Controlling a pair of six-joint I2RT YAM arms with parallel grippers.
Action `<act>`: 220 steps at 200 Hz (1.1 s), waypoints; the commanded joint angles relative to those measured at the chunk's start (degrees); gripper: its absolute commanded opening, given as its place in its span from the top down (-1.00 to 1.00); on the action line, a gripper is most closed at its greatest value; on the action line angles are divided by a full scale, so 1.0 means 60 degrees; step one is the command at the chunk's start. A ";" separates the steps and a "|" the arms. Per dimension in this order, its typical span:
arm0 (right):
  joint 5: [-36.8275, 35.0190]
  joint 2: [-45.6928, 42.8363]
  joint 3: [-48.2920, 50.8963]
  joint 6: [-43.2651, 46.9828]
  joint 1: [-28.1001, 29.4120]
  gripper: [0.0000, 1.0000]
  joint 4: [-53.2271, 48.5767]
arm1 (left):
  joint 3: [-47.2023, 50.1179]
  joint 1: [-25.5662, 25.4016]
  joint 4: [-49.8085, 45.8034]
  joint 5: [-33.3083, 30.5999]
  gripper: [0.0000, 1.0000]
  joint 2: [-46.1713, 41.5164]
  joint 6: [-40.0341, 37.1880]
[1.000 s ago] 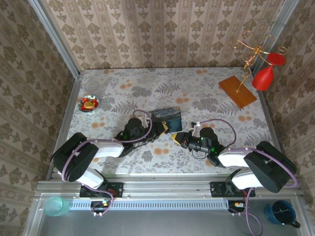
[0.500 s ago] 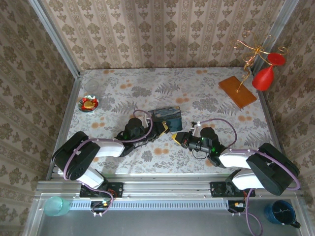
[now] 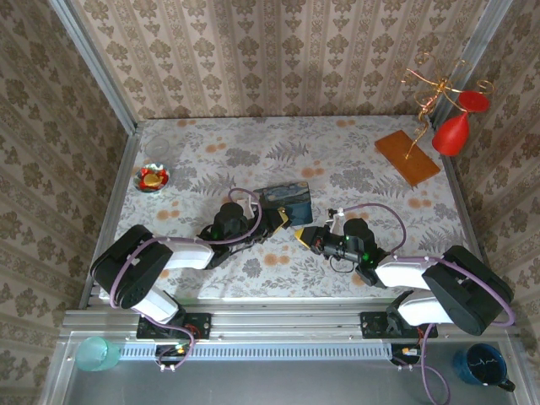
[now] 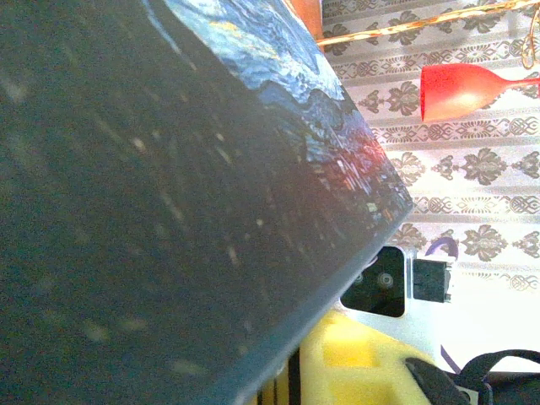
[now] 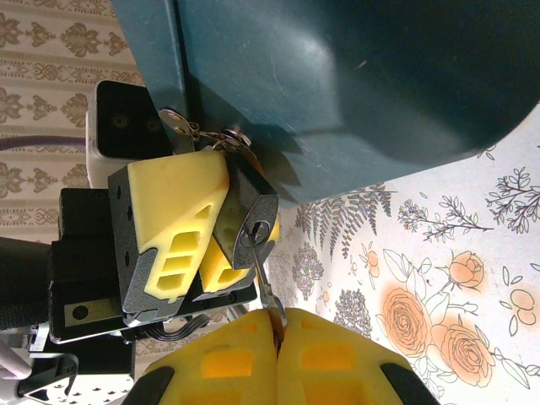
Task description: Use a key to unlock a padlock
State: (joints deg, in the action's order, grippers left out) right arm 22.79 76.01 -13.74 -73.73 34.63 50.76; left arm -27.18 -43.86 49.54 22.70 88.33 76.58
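A tiny dark padlock [image 5: 253, 221] hangs by its silvery shackle [image 5: 221, 139] from the hasp of the blue painted box [image 5: 337, 93]. My left gripper [image 5: 228, 211] is shut on the padlock, a yellow finger on each side of its body. My right gripper [image 5: 277, 325] is shut on the key [image 5: 263, 278], whose blade reaches up into the keyhole on the lock's end face. From above, the left gripper [image 3: 283, 219] and the right gripper [image 3: 305, 237] meet at the near edge of the box [image 3: 287, 199]. In the left wrist view the box [image 4: 169, 186] looms close.
A wooden board [image 3: 407, 157] with a gold wire stand and a red glass [image 3: 451, 133] sits at the back right. A small red dish [image 3: 153, 178] and a clear bowl [image 3: 157, 149] are at the left. A teal cup [image 3: 97, 353] and blue mug [image 3: 481, 364] sit below the rail.
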 commanded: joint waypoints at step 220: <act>0.0942 0.1565 -0.0278 0.0304 -0.0624 1.00 0.2240 | 0.0443 -0.0337 0.2501 -0.0004 1.00 0.0457 0.1013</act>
State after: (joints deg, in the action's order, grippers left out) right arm 27.20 84.51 -14.04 -73.69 31.94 60.95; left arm -24.38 -44.60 58.92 19.86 91.13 81.28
